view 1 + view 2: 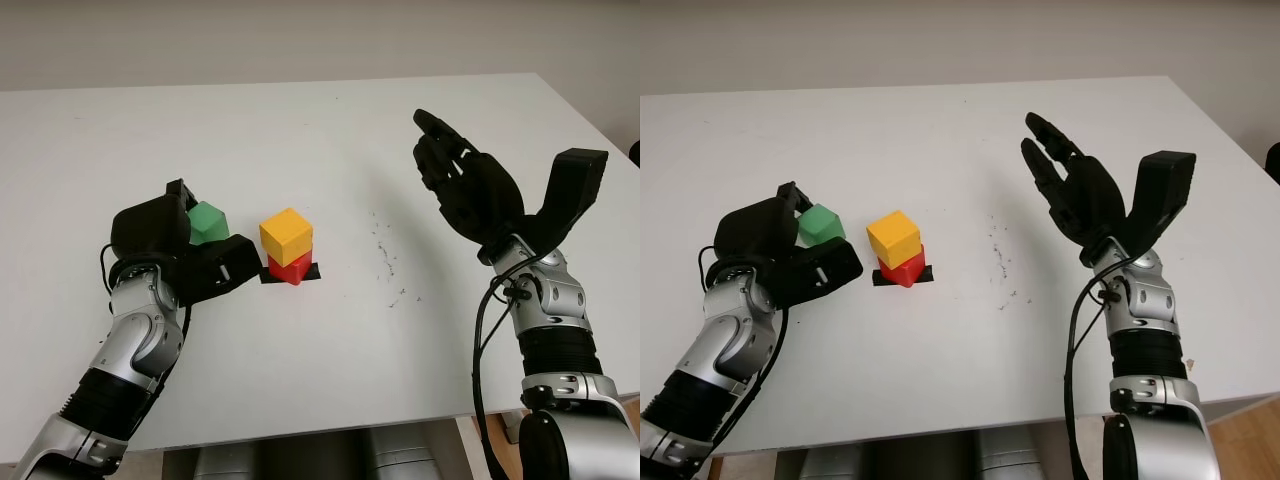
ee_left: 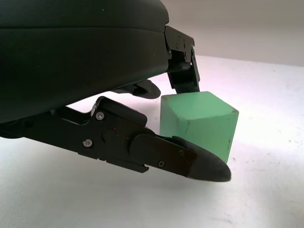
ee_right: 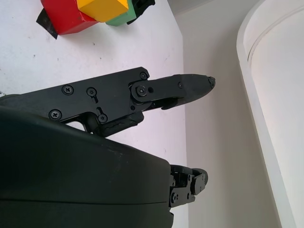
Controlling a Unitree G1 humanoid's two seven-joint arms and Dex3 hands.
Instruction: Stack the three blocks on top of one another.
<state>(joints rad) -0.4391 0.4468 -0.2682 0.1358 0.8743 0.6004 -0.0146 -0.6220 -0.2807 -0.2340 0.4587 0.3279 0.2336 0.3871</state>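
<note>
Your left hand [image 1: 190, 262] has its fingers [image 2: 190, 161] closed around the green block [image 1: 208, 222], which sits on the worktop [image 1: 330, 150] just beside the stack, apparently ready for lifting. The yellow block [image 1: 286, 236] already rests on the red block [image 1: 291, 268], over a black marker patch [image 1: 311, 272]. Your right hand [image 1: 465, 185] hangs open, raised well clear to the right, likely to keep the approach free

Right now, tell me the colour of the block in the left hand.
Green. The block in the left hand shows best in the left wrist view.
</note>
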